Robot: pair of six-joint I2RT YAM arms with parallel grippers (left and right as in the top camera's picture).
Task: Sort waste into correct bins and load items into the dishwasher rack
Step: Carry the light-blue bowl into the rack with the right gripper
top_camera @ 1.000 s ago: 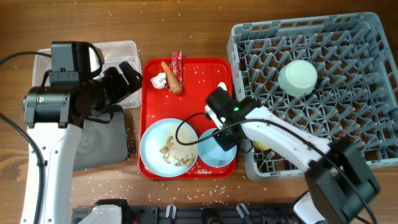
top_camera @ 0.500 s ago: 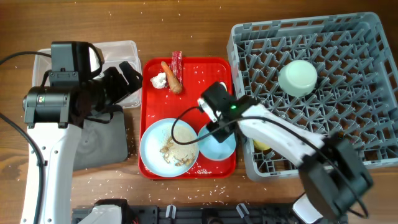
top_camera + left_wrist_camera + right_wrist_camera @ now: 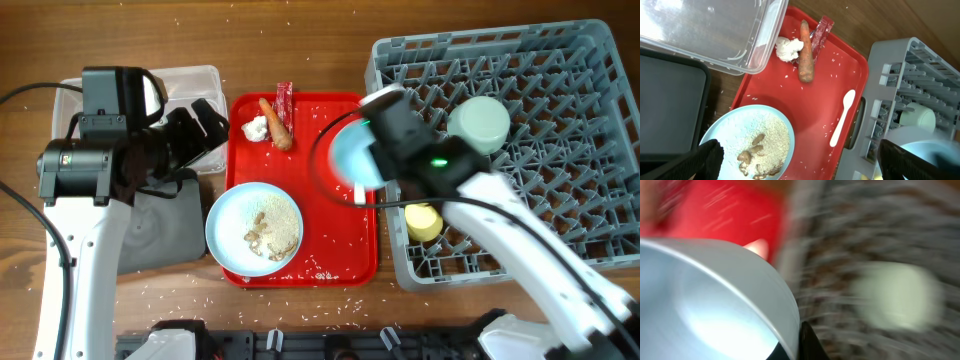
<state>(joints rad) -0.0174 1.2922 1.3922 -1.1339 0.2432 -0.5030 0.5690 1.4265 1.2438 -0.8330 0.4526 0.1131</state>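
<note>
My right gripper [image 3: 372,165] is shut on the rim of the light-blue small bowl [image 3: 352,158] and holds it in the air over the red tray's right edge; the bowl fills the blurred right wrist view [image 3: 715,300]. The mint-green bowl [image 3: 479,124] and the yellow cup [image 3: 423,221] sit in the grey rack [image 3: 560,60]. The pale-blue plate [image 3: 254,228] with rice and scraps [image 3: 762,147] lies at the tray's front left. Carrot [image 3: 277,124], white tissue [image 3: 256,129], red wrapper [image 3: 284,98] and white spoon [image 3: 842,118] lie on the tray. My left gripper [image 3: 800,162] is open in the air by the clear tub.
The flat red tray [image 3: 340,250] sits between the bins and the rack. The clear tub [image 3: 205,78] stands at the back left and the black tray [image 3: 165,235] in front of it. Loose rice grains lie scattered on the tray and the wooden table.
My right gripper has lifted the light-blue bowl off the tray's front right and carried it up and back toward the rack. The plate has slid a little to the left. The left arm is still.
</note>
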